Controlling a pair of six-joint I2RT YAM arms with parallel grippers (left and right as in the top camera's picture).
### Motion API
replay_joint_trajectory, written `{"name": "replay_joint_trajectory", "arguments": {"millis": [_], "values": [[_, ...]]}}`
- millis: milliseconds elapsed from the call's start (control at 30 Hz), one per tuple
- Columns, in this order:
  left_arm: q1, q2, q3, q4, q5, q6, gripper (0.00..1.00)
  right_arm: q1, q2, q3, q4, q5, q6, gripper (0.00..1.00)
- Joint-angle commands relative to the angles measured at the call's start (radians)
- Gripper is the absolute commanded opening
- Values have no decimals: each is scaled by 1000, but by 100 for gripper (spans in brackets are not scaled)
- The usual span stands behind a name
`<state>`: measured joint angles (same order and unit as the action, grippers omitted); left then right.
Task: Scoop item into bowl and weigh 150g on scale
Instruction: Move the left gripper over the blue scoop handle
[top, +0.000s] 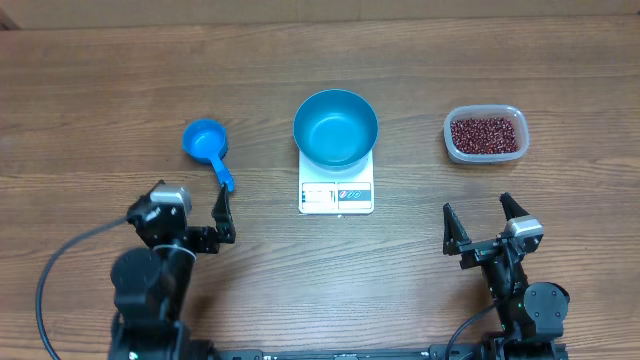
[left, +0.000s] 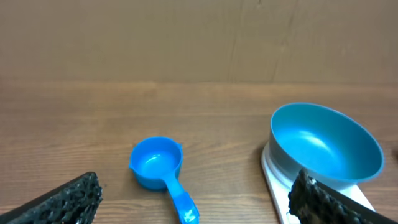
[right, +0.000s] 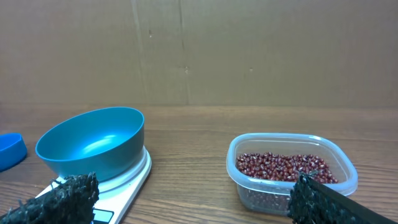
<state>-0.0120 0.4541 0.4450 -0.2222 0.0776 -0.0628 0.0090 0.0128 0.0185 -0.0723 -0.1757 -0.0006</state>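
We see the bright-blue bowl (top: 335, 128) sitting upright on the white scale (top: 337, 197) at the middle of the wooden table (top: 100, 80). The bowl covers most of the platform, so only the scale's front strip shows. On that strip we make out a pale label on the left and a grey display with dark marks on the right. The print is too small for us to read, and we find no brand name or other legible writing in any view. The bowl's inside looks bare and glossy.

The beans (top: 486, 134), small and dark red-brown, lie in a clear plastic tub (top: 484, 159) well to the right of the scale, near the table's far edge. The tub is open on top and the beans fill its floor in a shallow layer.

A small blue scoop (top: 205, 140) lies to the left of the scale, cup upward, with its handle pointing toward the robot.

The left gripper (left: 196, 186) hangs just on the robot's side of the end of the scoop's handle, its jaws spread wide and holding nothing. The right gripper (top: 477, 212) sits near the front edge, nearer the robot than the tub and apart from it, its jaws also spread wide and empty. A plain brown cardboard wall (right: 249, 50) backs the table in both wrist views.
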Motion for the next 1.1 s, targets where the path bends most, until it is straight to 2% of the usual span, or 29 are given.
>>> {"name": "replay_joint_trajectory", "arguments": {"millis": [0,167,300,433,633,767,800,867,900,1067], "values": [[6,136,171,-77,23,-73,100,8,-10,-11,4,11,-1,100],[6,338,365,-237,109,-96,100,8,-10,-11,4,11,-1,100],[6,488,483,-344,277,-99,100,8,-10,-11,4,11,-1,100],[6,585,507,-365,427,-99,99,8,-10,-11,4,11,-1,100],[6,702,506,-407,472,-100,100,8,-10,-11,4,11,-1,100],[5,803,506,-482,460,-98,100,8,-10,-11,4,11,-1,100],[6,842,506,-500,441,-100,91,8,-10,-11,4,11,-1,100],[6,873,506,-502,424,-132,86,8,-10,-11,4,11,-1,100],[6,887,506,-499,395,-176,84,8,-10,-11,4,11,-1,100],[6,905,506,-499,209,-368,83,8,-10,-11,4,11,-1,100]]}}
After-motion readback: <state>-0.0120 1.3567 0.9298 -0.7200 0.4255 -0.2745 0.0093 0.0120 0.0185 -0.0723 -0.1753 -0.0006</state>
